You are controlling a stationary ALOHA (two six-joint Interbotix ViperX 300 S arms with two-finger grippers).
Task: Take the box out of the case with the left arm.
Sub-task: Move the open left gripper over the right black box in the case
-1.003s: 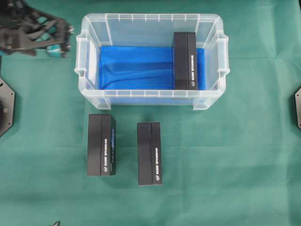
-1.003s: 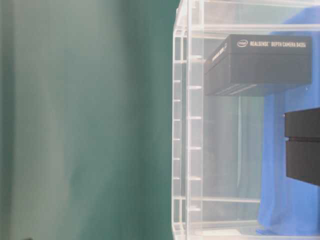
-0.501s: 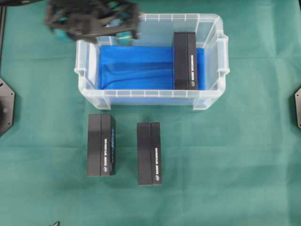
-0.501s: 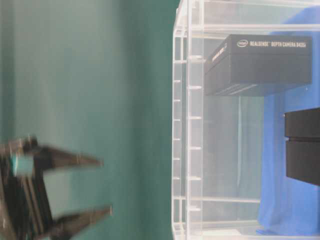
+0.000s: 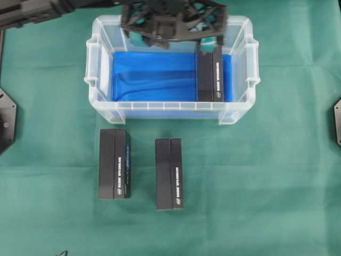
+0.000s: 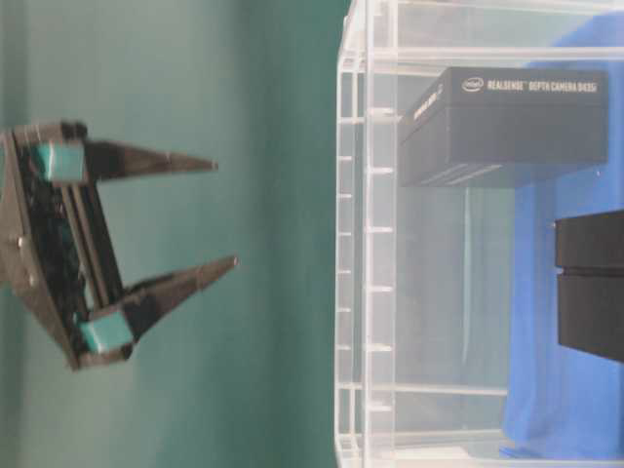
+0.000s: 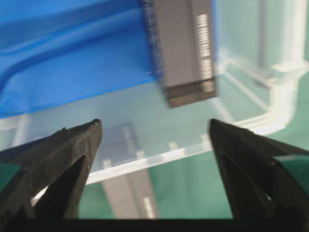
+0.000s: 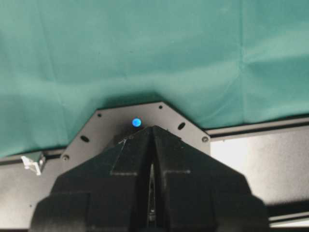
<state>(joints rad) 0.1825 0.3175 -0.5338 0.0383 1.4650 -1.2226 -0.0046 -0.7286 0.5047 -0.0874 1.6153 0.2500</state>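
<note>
Reaching in from the upper left, left arm (image 5: 37, 10) stretched across the far rim of the case (image 5: 96, 101). Left gripper (image 5: 173, 38) spread wide, empty, poised above the case, seemingly clear of the box (image 5: 209, 74), lying at the right end on the blue sheet (image 5: 152, 74). Right gripper (image 8: 152, 193) closed, parked over its base plate (image 8: 101, 128).

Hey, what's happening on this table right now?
The left arm's end effector hangs open over the far side of the clear case, holding nothing. One black box lies in the case on the blue lining, at its right end. Two more black boxes lie on the green cloth in front. The right end effector is shut and parked off to the side.
</note>
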